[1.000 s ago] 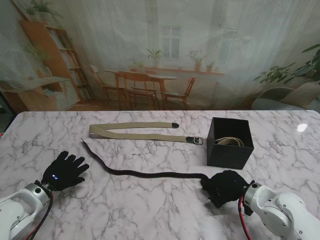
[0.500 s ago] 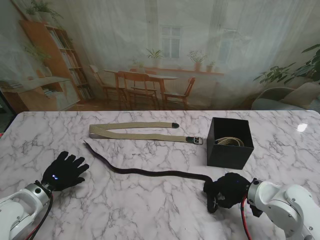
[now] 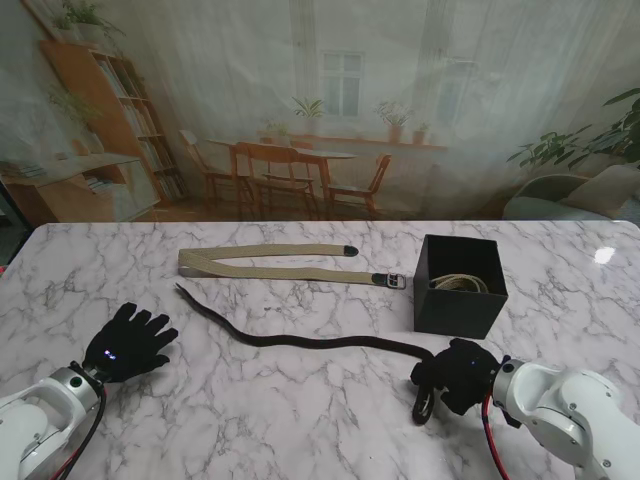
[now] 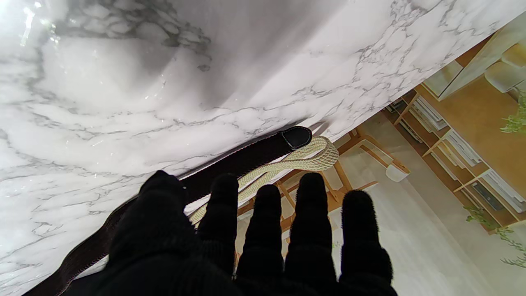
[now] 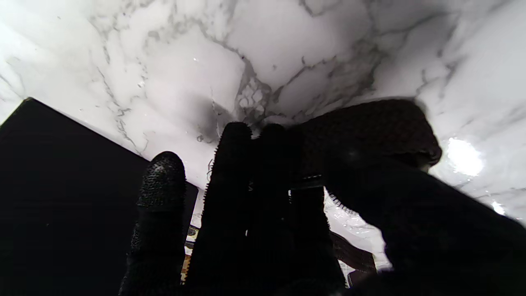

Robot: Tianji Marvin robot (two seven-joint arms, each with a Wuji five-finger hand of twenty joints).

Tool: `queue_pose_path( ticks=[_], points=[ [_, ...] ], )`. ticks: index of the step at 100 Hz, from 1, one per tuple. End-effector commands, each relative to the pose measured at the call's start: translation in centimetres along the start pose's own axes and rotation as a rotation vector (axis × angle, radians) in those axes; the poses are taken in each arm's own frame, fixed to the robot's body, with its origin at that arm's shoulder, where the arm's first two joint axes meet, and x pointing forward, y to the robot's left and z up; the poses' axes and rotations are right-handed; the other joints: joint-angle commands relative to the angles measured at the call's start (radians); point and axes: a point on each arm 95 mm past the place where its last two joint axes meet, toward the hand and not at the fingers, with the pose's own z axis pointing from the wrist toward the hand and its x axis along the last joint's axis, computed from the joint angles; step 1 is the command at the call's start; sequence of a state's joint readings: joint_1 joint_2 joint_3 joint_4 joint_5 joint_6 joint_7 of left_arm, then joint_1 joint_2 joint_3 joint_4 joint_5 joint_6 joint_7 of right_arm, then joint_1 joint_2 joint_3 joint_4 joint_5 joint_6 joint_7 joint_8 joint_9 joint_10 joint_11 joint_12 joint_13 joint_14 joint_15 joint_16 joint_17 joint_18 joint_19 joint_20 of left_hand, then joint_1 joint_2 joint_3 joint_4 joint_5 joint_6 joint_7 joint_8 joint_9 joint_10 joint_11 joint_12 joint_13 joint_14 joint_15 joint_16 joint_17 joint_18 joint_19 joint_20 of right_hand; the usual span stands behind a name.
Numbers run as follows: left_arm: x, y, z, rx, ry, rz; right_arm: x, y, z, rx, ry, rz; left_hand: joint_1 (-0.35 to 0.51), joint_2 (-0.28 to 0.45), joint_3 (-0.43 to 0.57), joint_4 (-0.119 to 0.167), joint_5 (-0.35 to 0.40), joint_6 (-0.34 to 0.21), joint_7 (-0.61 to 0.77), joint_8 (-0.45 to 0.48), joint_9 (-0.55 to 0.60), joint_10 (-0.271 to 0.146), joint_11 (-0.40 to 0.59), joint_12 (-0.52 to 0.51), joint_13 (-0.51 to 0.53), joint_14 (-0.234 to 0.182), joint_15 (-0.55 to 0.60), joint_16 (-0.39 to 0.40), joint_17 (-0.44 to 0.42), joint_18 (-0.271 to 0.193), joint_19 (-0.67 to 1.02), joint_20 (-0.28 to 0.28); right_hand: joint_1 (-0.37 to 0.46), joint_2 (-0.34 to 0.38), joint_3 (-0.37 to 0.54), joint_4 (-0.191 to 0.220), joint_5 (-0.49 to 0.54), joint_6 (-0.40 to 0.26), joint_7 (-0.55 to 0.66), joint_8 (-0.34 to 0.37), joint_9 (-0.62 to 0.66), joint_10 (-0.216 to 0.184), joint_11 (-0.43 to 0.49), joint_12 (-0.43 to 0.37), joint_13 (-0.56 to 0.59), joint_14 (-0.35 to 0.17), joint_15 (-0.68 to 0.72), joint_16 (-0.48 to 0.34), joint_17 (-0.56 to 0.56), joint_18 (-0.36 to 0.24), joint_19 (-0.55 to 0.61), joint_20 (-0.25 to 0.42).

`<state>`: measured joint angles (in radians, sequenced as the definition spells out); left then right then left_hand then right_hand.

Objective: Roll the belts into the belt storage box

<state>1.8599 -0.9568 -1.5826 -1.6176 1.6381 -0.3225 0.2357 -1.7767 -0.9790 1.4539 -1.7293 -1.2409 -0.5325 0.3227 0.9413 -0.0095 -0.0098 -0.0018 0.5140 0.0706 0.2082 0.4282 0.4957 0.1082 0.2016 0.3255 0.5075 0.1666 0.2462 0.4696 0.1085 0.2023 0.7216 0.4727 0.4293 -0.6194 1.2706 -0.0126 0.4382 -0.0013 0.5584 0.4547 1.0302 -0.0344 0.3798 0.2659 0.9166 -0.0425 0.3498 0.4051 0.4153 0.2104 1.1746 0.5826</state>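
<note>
A dark brown belt (image 3: 300, 340) lies stretched across the table from a thin tip on the left to my right hand (image 3: 458, 375), which is shut on its end; a short loop hangs out of the hand, nearer to me. The same dark belt (image 4: 246, 154) shows beyond my left hand's fingers (image 4: 267, 230). A beige belt (image 3: 280, 262) lies folded farther from me. The black storage box (image 3: 460, 285) stands at the right, with a pale rolled belt (image 3: 460, 283) inside. My left hand (image 3: 130, 342) is held open a little above the table, apart from the belts.
The marble table (image 3: 300, 420) ends at a far edge in front of a printed room backdrop. The box wall (image 5: 61, 197) stands close beside my right hand (image 5: 263, 197).
My right hand has drawn the dark belt to the right and a little nearer to me, so its thin tip slid rightward. A small loop has formed at the hand. The left hand has not moved.
</note>
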Motion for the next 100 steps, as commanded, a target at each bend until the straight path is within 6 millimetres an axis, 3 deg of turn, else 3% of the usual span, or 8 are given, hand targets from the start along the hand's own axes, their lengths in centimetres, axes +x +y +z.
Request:
queue_pose_path(
  ticks=[1,13,33,42,51,70,82,100],
  points=[
    [0.18,0.24,-0.06,-0.017,0.0,-0.003,0.07,-0.79,0.13,0.021,-0.011,0.009,0.029,0.048,-0.012,-0.014,-0.011,0.025,0.012,0.011,-0.042,0.029,0.003,-0.008,-0.011,0.017,0.019,0.011,-0.015,0.037,-0.003,0.005,-0.036,0.031,-0.023,-0.022,0.053,-0.06,0.092,0.046,-0.052,0.029,0.025,0.043,-0.012,0.045,0.021,0.033,-0.012,0.037,0.015,0.007],
    [0.18,0.25,-0.04,-0.017,0.001,-0.004,0.14,-1.02,0.24,0.023,-0.02,0.015,0.028,0.048,-0.012,-0.014,-0.012,0.025,0.011,0.011,-0.044,0.028,0.003,-0.008,-0.011,0.016,0.019,0.011,-0.015,0.037,-0.003,0.005,-0.03,0.05,-0.06,-0.037,0.084,-0.161,0.209,0.13,-0.195,0.095,0.072,0.105,-0.037,0.08,0.062,0.072,-0.012,0.061,0.021,0.018],
    [0.19,0.26,-0.01,-0.018,0.002,-0.004,0.22,-1.38,0.63,0.006,-0.034,0.034,0.028,0.047,-0.011,-0.014,-0.011,0.025,0.012,0.011,-0.044,0.029,0.003,-0.008,-0.011,0.017,0.02,0.011,-0.015,0.037,-0.002,0.005,0.045,-0.024,-0.019,-0.129,0.111,-0.275,0.348,0.062,-0.437,0.175,0.103,0.086,-0.101,0.085,0.104,0.079,-0.006,0.084,0.027,0.019],
    [0.16,0.24,-0.01,-0.018,0.002,-0.004,0.25,-1.39,0.7,0.001,-0.039,0.043,0.026,0.047,-0.012,-0.014,-0.011,0.024,0.012,0.011,-0.044,0.029,0.003,-0.008,-0.012,0.017,0.019,0.011,-0.015,0.037,-0.002,0.005,0.124,0.051,0.035,-0.042,0.14,-0.245,0.257,0.081,-0.361,0.151,0.16,0.103,-0.059,0.076,0.142,0.085,0.013,0.086,0.034,0.012],
    [0.11,0.24,-0.01,-0.016,0.002,-0.003,0.25,-1.35,0.7,0.0,-0.039,0.048,0.027,0.046,-0.011,-0.014,-0.011,0.026,0.012,0.011,-0.044,0.03,0.003,-0.009,-0.012,0.018,0.019,0.011,-0.015,0.037,-0.002,0.005,0.181,0.029,0.098,-0.034,0.113,-0.121,0.191,0.074,-0.246,0.09,0.16,0.101,0.016,0.059,0.151,0.086,0.04,0.071,0.039,0.004],
    [0.1,0.22,0.03,-0.015,0.003,-0.004,0.03,-1.31,0.71,-0.009,-0.029,0.0,0.029,0.047,-0.011,-0.014,-0.011,0.024,0.012,0.011,-0.043,0.028,0.004,-0.008,-0.011,0.017,0.02,0.011,-0.015,0.037,-0.002,0.005,0.367,-0.075,0.084,-0.166,0.101,-0.172,0.2,0.045,-0.084,-0.04,0.131,0.096,0.129,0.015,0.118,0.162,0.091,-0.015,0.055,-0.022],
    [0.09,0.22,0.03,-0.014,0.004,-0.004,-0.05,-1.42,0.95,-0.044,-0.026,-0.007,0.029,0.047,-0.011,-0.014,-0.011,0.026,0.012,0.012,-0.041,0.028,0.005,-0.008,-0.011,0.018,0.02,0.011,-0.015,0.037,-0.002,0.005,0.276,-0.069,-0.091,-0.217,0.163,-0.241,0.294,-0.004,0.08,-0.052,0.048,0.191,0.181,0.008,0.152,0.177,0.109,-0.02,0.077,-0.029],
    [0.05,0.21,0.02,-0.015,0.004,-0.004,0.0,-1.62,1.09,-0.056,-0.035,0.007,0.029,0.047,-0.011,-0.014,-0.01,0.024,0.013,0.012,-0.043,0.028,0.004,-0.008,-0.011,0.018,0.02,0.012,-0.015,0.037,-0.003,0.005,0.078,-0.059,-0.228,-0.243,0.252,-0.378,0.52,-0.045,-0.01,0.052,0.12,0.203,0.128,0.07,0.172,0.153,0.058,0.055,0.07,-0.018]
  ],
)
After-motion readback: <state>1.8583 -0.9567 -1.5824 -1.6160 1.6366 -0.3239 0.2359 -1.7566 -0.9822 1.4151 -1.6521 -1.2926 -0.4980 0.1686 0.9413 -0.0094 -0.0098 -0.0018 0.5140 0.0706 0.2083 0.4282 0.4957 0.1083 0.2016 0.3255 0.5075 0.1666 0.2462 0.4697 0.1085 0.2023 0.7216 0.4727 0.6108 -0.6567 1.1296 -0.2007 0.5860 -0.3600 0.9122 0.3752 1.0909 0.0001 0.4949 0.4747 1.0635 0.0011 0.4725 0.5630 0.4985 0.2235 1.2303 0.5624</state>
